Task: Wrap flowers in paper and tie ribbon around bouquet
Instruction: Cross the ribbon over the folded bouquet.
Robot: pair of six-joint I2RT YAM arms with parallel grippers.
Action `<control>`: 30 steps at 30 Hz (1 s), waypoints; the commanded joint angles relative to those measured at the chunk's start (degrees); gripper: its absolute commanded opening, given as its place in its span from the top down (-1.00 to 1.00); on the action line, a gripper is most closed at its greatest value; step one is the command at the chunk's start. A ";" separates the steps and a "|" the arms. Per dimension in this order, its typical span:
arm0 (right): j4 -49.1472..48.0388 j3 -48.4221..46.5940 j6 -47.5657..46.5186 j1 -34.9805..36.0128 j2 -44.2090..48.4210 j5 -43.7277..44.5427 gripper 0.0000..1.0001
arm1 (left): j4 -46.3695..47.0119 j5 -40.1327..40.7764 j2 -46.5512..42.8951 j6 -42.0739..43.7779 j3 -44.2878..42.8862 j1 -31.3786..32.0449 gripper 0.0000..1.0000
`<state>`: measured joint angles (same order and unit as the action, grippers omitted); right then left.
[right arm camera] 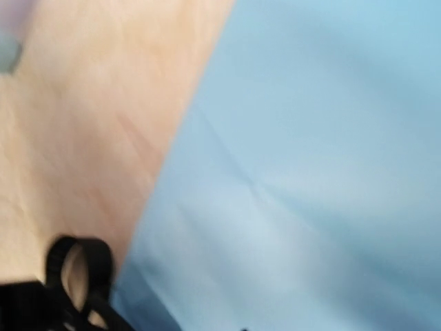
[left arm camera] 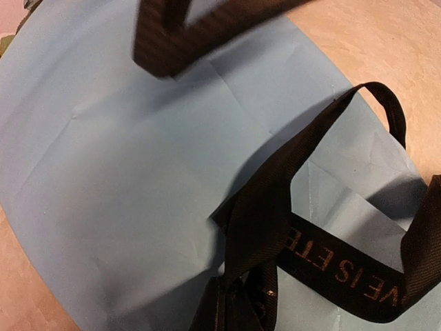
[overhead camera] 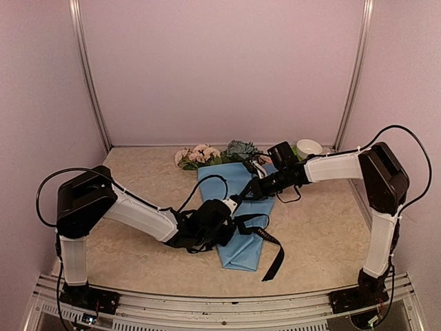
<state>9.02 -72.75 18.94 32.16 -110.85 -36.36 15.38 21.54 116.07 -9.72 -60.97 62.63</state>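
Note:
The bouquet lies in the middle of the table. Its pink and blue-grey flowers (overhead camera: pixel 207 155) point to the back, and the light blue paper (overhead camera: pixel 241 234) forms a cone towards me. The black ribbon (overhead camera: pixel 270 241) crosses the cone, with one end trailing off to the front right. My left gripper (overhead camera: pixel 233 205) sits over the cone's left side. In the left wrist view it is shut on a gathered bunch of ribbon (left arm camera: pixel 262 227) above the paper (left arm camera: pixel 124 158). My right gripper (overhead camera: pixel 253 187) hovers just above the cone's upper part; its fingers are hidden. The right wrist view is blurred, showing paper (right arm camera: pixel 310 152) and a ribbon loop (right arm camera: pixel 76 269).
A white bowl (overhead camera: pixel 309 147) stands at the back right, behind the right arm. Pale walls close in the table on three sides. The arms' black cables arch over both sides of the table.

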 commanded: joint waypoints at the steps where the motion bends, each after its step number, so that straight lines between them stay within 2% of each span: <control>1: 1.18 -1.16 -6.03 1.49 -2.99 -2.56 0.77 | 2.18 -3.37 -1.55 -1.56 1.31 -1.37 1.00; 8: 3.83 -2.11 -9.35 1.97 -8.32 2.16 0.74 | 3.61 -2.28 -2.37 -0.63 2.50 -1.78 1.00; 12: 3.37 -0.18 -10.73 2.11 -7.42 4.29 0.61 | 4.63 0.06 -3.26 0.54 2.70 -2.63 1.00; 16: 5.80 -1.40 -12.54 2.16 -7.91 6.18 0.60 | 4.76 2.83 -2.63 2.87 1.50 -2.71 1.00; 22: 3.69 2.82 -13.51 2.20 -4.84 -2.74 0.63 | 4.48 9.95 -0.67 5.00 -1.25 -2.71 1.00; 26: 0.19 5.45 -13.09 2.20 -2.49 -7.40 0.58 | 5.47 8.48 -0.23 5.12 -1.38 -2.65 1.00; 30: -0.52 5.96 -12.63 2.29 -2.82 -6.43 0.51 | 6.46 7.24 -0.73 4.64 -0.53 -2.50 1.00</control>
<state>10.35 -67.70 6.50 34.02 -115.09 -40.80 19.88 28.93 115.02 -5.54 -61.28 60.14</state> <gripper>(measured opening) 0.226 0.006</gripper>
